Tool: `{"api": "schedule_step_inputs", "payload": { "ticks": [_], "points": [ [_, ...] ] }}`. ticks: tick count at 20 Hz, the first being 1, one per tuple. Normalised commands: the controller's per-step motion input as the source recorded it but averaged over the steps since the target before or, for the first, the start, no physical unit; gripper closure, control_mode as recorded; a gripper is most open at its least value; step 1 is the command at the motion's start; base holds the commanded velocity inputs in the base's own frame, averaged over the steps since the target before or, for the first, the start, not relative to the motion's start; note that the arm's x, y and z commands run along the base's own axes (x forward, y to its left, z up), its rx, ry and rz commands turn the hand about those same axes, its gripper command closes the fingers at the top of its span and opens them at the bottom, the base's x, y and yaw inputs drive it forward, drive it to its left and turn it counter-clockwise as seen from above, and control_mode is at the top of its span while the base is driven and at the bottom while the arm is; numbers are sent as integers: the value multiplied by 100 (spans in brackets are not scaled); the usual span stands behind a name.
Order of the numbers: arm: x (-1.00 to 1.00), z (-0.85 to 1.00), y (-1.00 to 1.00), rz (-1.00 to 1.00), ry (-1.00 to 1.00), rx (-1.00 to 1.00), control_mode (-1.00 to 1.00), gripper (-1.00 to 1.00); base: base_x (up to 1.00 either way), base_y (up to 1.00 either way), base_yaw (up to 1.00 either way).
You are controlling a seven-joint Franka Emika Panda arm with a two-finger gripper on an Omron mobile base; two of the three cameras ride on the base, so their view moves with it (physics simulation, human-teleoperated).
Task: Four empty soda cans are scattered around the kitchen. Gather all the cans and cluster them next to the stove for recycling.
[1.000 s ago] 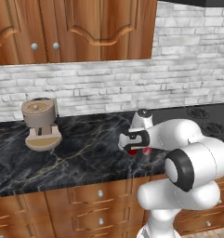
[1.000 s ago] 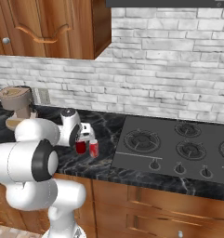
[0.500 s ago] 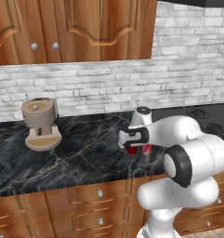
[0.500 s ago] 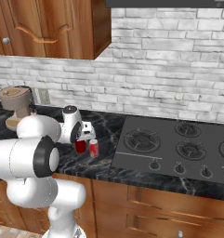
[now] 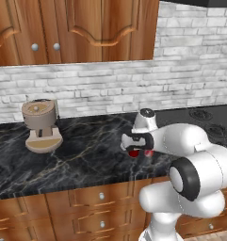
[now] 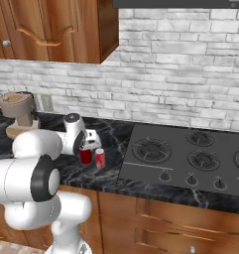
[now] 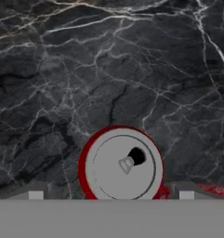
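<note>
Two red soda cans stand upright side by side on the black marble counter, just left of the stove (image 6: 155,171). My gripper (image 6: 87,145) hangs straight above the left can (image 6: 86,157), and the other can (image 6: 99,158) is right beside it. From the hand view, the silvery top of the can (image 7: 120,165) lies between my spread fingertips (image 7: 35,194), with a gap on each side, so the gripper (image 7: 110,194) is open and holds nothing. A red sliver of the neighbouring can (image 7: 212,189) shows at the lower right. In the left base view the gripper (image 5: 136,142) sits over both cans (image 5: 133,153).
A beige coffee grinder (image 5: 41,125) stands on the counter well to the left, also visible in the right base view as the grinder (image 6: 19,111). Wood cabinets hang above, a brick wall runs behind, and the stove's burner grates (image 6: 203,159) lie to the right.
The jaws are spread wide over the can, which still stands on the counter beside the other one. The arm has barely moved.
</note>
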Motion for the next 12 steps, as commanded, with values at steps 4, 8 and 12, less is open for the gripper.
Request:
{"api": "schedule_step_inputs", "payload": {
  "ticks": [4,8,12],
  "points": [
    [-21,65,-4,0,-14,1,-100,-100,0,0,0],
    [-46,76,-11,0,-4,7,-100,-100,0,0,0],
    [-65,73,-14,-4,0,12,-100,-100,0,0,0]
  ]
}}
